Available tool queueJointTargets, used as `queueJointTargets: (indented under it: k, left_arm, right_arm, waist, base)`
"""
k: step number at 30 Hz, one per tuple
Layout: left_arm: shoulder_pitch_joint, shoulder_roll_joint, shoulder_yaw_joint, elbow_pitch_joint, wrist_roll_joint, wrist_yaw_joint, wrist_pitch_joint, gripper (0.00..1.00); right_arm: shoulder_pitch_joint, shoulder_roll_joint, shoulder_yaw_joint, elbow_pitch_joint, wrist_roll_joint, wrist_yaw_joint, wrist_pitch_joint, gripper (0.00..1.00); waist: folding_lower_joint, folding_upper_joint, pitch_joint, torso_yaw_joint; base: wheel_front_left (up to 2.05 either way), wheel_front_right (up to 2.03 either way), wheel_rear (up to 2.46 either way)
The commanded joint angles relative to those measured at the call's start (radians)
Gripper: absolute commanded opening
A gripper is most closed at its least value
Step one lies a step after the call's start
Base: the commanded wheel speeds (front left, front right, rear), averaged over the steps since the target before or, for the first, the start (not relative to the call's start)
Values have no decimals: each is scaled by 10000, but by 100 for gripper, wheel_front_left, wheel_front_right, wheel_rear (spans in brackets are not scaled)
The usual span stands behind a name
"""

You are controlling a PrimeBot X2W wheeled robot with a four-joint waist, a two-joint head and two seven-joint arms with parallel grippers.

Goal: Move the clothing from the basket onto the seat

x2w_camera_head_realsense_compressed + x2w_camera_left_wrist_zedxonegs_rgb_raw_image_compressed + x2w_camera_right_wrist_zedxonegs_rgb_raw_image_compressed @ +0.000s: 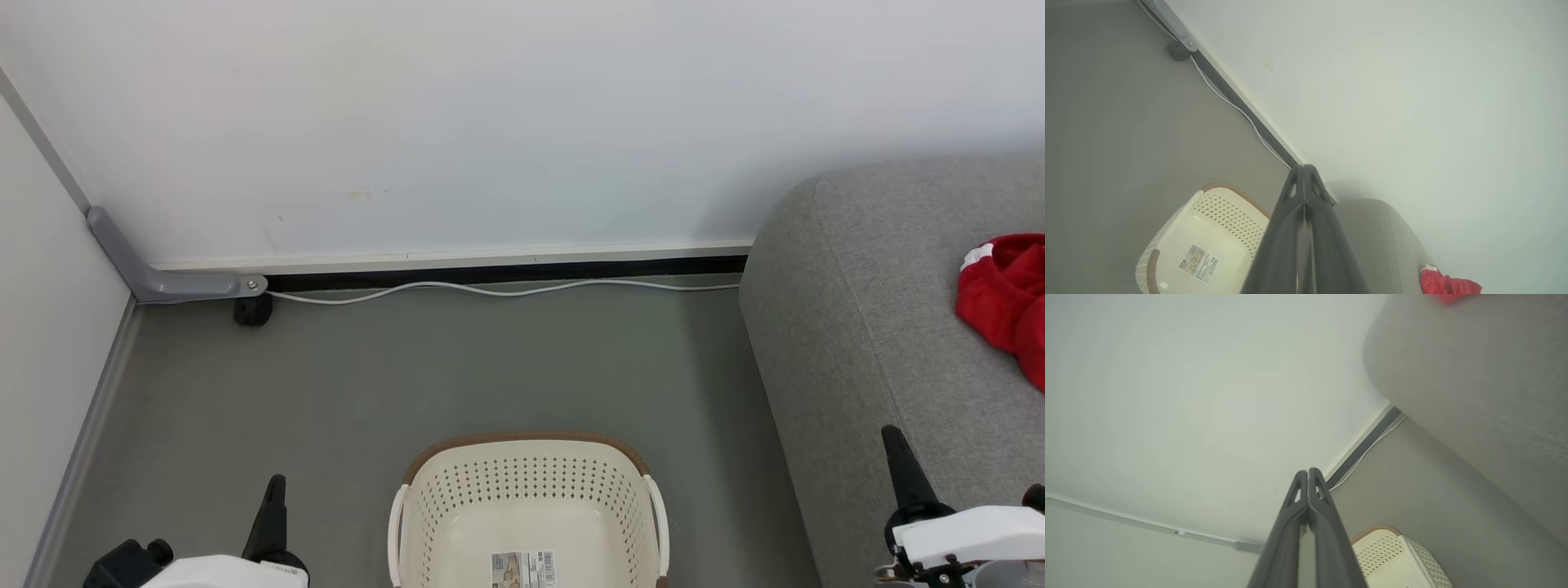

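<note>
The red clothing (1008, 298) lies on the grey seat (865, 327). The basket (522, 478) sits on the floor (408, 384). The left tool (276, 486) and the right tool (895, 441) are each pressed together.

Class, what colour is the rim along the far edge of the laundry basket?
Brown, capping the cream perforated basket along its rim; the head view shows it best.

The basket (522, 438) stands on the floor (408, 376) between the left claw (277, 486) and the right claw (891, 437), the clothing (1008, 286) lying on the seat (857, 327) beyond the right claw.
</note>
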Motion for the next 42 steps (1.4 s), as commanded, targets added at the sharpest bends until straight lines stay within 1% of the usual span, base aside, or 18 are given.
queueJointTargets:
  k: [1,42]
  left_arm:
    - [-617,91,298,-306,-314,-166,63,0]
    - [-1264,128,1114,-493,-4648,-969,1270,0]
  right_arm:
    - [-402,-55,13,-346,301,10,135,0]
    - [-534,555,-1031,-701,4103,15,1349,0]
  waist:
    - [-1,0,2,2]
    - [-1,0,62,34]
  base:
    - [0,0,0]
    - [0,0,0]
